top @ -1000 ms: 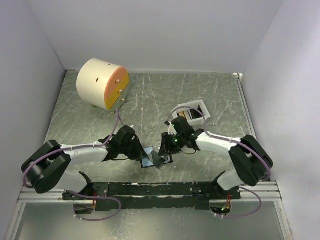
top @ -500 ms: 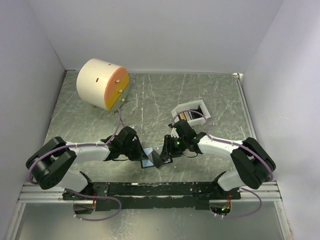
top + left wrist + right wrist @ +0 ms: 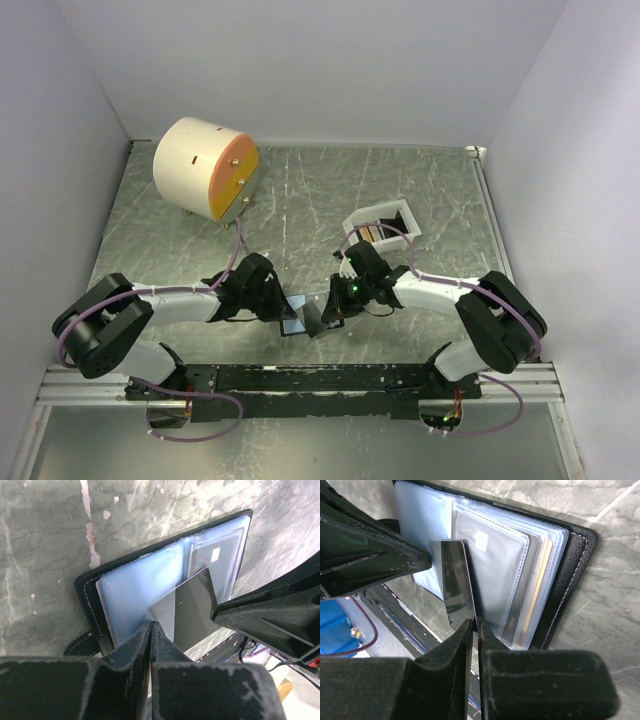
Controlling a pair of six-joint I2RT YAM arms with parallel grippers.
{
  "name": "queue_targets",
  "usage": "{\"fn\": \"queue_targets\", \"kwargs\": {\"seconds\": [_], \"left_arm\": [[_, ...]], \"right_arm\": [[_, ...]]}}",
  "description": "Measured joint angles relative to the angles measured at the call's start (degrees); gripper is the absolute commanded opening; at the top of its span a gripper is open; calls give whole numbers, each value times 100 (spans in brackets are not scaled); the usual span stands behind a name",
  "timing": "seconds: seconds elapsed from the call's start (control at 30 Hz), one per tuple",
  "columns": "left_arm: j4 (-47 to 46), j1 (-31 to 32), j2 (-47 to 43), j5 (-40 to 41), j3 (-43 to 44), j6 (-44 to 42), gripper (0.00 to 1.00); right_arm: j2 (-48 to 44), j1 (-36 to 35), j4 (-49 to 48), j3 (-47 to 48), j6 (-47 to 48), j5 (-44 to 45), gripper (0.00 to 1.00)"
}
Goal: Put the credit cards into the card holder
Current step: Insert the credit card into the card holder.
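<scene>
At the card holder [image 3: 576, 580], wrist views alone show right tool [image 3: 474, 625] pinching a card [image 3: 455, 580], left tool [image 3: 151, 626] closed.

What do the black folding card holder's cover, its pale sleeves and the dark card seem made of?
The black cover: probably leather or imitation, matte, pale stitching along its edge. The pale sleeves: thin clear plastic, shiny, see-through. The dark card: likely rigid plastic, glossy, reflecting light.

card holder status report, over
Left fingers shut on credit card. Right fingers shut on same card. Card holder open, card angled over sleeves, not seated. Nothing blocking.
</scene>
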State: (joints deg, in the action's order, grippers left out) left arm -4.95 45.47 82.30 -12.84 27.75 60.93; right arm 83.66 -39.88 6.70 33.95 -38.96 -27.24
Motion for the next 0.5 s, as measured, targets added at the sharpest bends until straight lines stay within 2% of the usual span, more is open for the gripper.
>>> {"fn": "queue_targets", "kwargs": {"seconds": [0.27, 0.37, 0.5], "left_arm": [[0, 0, -2, 0, 0, 2, 15], [17, 0, -22, 2, 0, 11, 24], [234, 2, -227, 46, 0, 20, 30]], "right_arm": [[72, 2, -85, 0, 42, -238, 0], [72, 2, -192, 0, 37, -304, 0], [66, 2, -354, -33, 0, -269, 0]]}}
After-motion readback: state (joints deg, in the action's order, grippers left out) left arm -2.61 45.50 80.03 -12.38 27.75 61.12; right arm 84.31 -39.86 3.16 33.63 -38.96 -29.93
